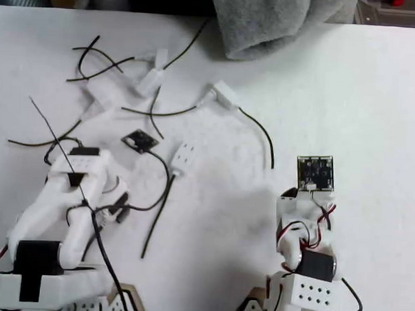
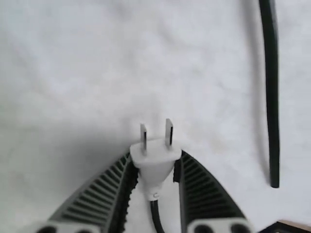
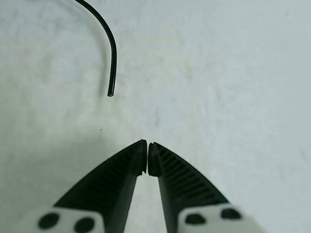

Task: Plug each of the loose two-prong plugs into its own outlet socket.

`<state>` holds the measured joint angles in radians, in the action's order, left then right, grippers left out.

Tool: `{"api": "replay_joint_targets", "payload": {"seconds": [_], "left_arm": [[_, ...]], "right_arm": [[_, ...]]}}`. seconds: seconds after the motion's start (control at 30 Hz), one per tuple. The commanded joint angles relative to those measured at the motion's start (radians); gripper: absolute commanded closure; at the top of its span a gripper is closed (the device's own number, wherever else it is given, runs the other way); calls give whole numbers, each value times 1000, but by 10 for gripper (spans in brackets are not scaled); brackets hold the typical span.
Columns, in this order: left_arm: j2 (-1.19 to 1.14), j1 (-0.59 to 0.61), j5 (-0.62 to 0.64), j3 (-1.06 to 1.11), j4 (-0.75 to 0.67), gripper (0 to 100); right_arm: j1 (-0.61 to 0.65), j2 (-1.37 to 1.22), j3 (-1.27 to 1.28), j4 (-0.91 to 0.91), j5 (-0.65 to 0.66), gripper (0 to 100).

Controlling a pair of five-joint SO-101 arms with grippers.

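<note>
My left gripper (image 2: 155,162) is shut on a white two-prong plug (image 2: 155,145); its prongs point away from the wrist over the white table. In the high view this gripper (image 1: 117,208) sits at the lower left, with the plug's black cord trailing from it. A white outlet socket block (image 1: 185,156) lies near the centre, up and to the right of that gripper. More white plug and socket pieces (image 1: 150,81) (image 1: 225,94) lie farther back among black cords. My right gripper (image 3: 147,158) is shut on nothing, just above bare table, on the arm (image 1: 308,222) at lower right.
A grey cloth (image 1: 282,21) lies at the table's back edge. A small black square part (image 1: 139,141) sits left of the socket block. Loose black cords (image 1: 94,61) spread over the back left. A cord end (image 3: 109,92) lies ahead of the right gripper, another cord (image 2: 270,97) beside the left.
</note>
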<state>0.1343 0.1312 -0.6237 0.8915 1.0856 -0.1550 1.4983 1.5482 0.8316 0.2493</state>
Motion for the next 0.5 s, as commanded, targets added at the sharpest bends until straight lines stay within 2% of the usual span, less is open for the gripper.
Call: {"api": "replay_joint_targets", "payload": {"seconds": [0.0,0.27,0.47], "left_arm": [[-8,10,-35,-35,-23,976],[54,-7,-43,-58,-15,977],[358,-140,-41,-5,8,977]], "right_arm": [[2,12,-3,5,11,979],[2,12,-3,2,11,979],[2,12,-3,1,11,979]]}}
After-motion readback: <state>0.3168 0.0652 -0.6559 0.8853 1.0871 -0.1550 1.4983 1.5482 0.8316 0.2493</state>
